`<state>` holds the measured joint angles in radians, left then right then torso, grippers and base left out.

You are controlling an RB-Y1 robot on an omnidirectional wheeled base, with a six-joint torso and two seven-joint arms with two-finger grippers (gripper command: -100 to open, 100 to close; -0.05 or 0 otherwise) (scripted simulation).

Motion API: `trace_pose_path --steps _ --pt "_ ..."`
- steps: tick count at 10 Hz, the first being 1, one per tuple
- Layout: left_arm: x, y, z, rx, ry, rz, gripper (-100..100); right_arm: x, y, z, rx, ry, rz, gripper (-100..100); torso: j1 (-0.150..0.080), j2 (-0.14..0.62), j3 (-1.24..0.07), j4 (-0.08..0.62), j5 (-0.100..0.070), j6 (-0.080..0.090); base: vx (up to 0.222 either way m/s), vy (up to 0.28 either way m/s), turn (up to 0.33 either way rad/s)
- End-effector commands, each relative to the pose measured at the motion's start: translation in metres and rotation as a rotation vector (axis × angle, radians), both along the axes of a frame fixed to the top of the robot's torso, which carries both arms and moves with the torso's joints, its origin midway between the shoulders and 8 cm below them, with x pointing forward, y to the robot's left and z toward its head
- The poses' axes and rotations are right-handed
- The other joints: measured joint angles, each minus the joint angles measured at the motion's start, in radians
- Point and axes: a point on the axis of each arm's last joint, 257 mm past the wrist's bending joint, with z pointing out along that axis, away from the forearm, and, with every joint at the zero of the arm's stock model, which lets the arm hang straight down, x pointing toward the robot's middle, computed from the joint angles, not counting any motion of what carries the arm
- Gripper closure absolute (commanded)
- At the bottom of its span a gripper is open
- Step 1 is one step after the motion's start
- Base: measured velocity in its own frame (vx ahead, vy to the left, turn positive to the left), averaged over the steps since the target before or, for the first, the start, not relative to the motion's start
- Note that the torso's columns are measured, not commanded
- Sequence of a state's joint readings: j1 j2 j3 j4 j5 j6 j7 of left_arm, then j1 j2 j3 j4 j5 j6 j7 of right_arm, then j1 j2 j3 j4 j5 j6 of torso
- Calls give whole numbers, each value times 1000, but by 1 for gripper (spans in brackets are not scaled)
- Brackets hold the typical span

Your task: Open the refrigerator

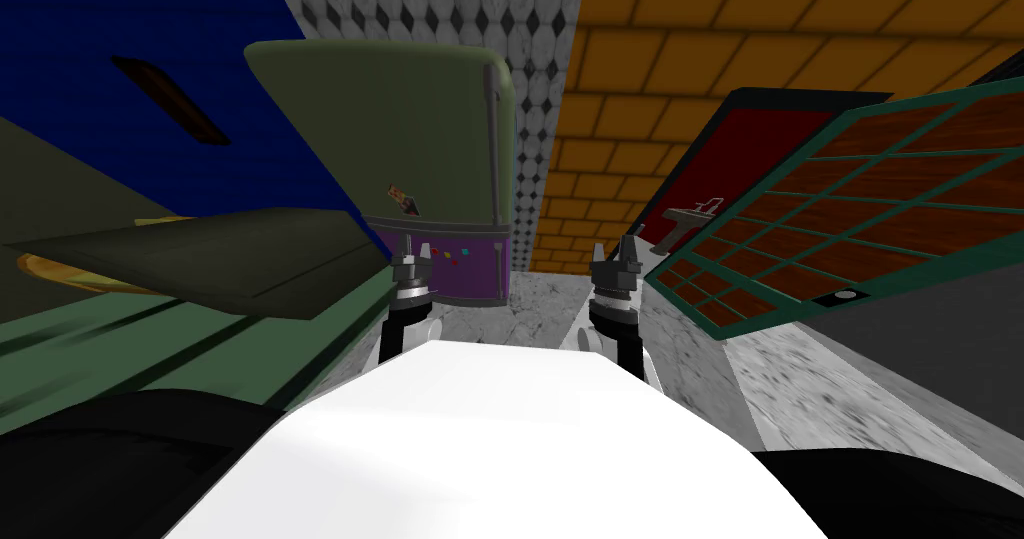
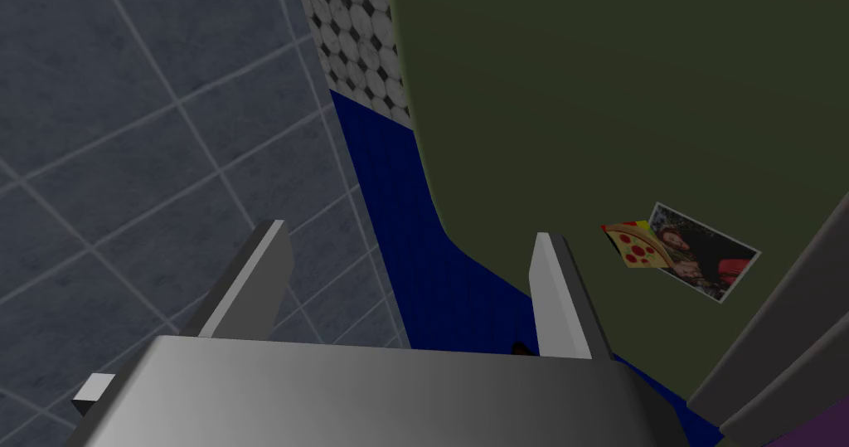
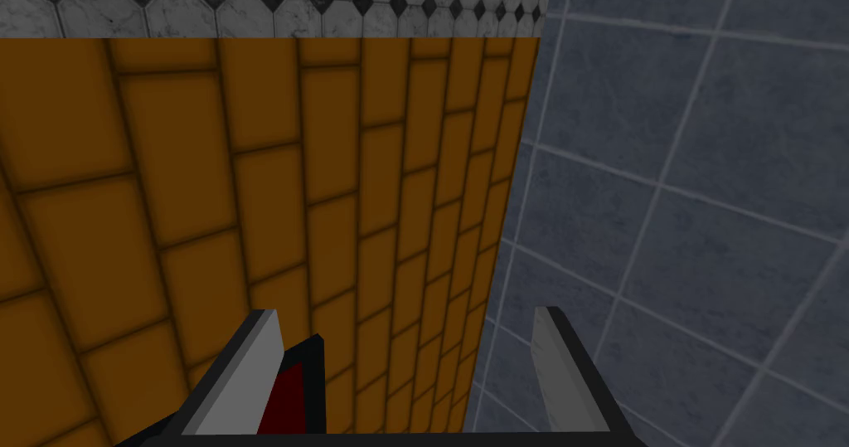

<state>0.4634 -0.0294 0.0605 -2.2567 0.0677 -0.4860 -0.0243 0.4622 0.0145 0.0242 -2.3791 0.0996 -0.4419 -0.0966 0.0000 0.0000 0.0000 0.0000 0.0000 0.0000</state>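
The refrigerator (image 1: 420,133) stands straight ahead, with an olive green upper door and a purple lower door (image 1: 460,263), both closed. A grey vertical handle (image 1: 491,143) runs down its right edge. My left gripper (image 1: 410,251) hangs open in front of the lower door, short of it. In the left wrist view the left gripper (image 2: 410,259) has nothing between its fingers, and the olive door (image 2: 622,94) lies beyond, bearing a pizza magnet and a photo (image 2: 684,251). My right gripper (image 1: 622,251) is raised to the right of the fridge, and the right gripper (image 3: 406,334) is open and empty.
A dark green counter (image 1: 200,258) juts in from the left, close to my left arm. On the right, a teal-framed door with red panes (image 1: 850,203) swings open toward me. A small sink (image 1: 695,213) shows behind it. Grey floor (image 1: 540,303) lies between.
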Motion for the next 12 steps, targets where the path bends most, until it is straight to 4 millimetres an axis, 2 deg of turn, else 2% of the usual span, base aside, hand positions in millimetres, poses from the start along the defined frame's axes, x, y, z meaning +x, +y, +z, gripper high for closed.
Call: trace_pose_path --steps 1,9,10,12 --pt "0 0 0 0 0 0 0 0 0 0 0 0 0 0 0 40 -82 41 0 0 0 0 0" --pt "0 0 0 0 0 0 0 0 0 0 0 0 0 0 0 618 -1234 617 0 0 0 0 0" --pt "2 -2 0 32 13 -21 -100 0 0 0 0 0 0 0 0 691 -1382 691 0 0 29 -18 35" --pt "5 -2 -2 59 37 -47 -100 0 0 0 0 0 0 0 -1 732 -1472 733 0 0 56 -45 60"
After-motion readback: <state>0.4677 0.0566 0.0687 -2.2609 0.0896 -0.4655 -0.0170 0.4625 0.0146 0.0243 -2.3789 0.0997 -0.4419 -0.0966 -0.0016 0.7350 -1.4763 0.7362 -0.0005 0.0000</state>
